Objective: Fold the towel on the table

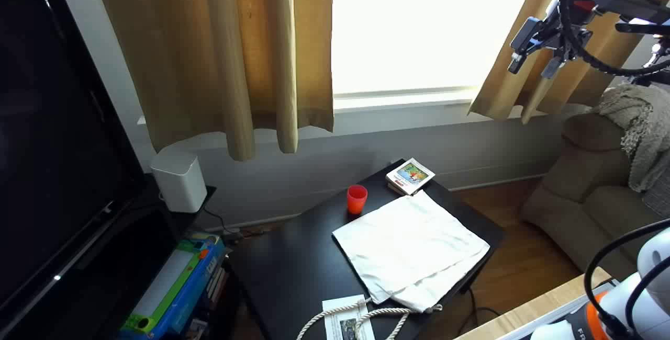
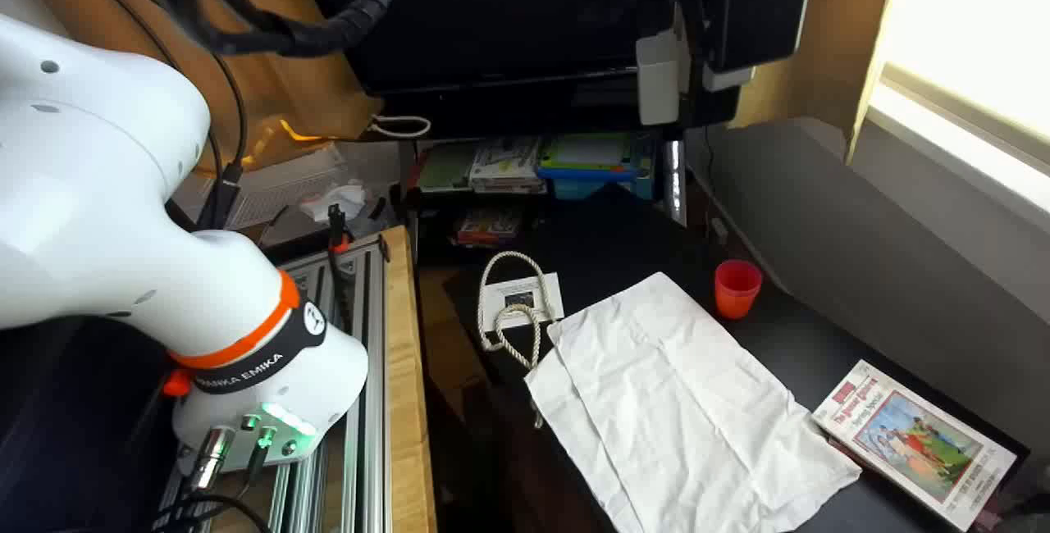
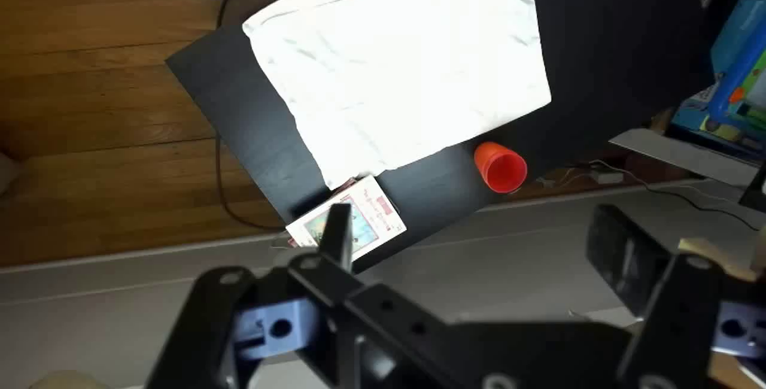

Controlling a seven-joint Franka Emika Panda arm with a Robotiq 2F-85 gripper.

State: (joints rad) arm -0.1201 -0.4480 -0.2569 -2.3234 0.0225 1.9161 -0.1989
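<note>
In an exterior view I see the white towel lying creased on the black table, a strip of its lower layer showing along the edge facing my white arm. A red cup stands upright just beside its far edge. A picture-covered case lies by its right corner; I can't tell whether they touch. Past the towel, a rope loops over a printed card. The arm's bulk fills the left, and a black ribbed cable sags across the top left.

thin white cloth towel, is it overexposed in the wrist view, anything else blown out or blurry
In the wrist view, the towel washes out mid-cloth, and the black gripper fingers look blurred; in both exterior views, the bright tan-curtained window is blown out.
</note>
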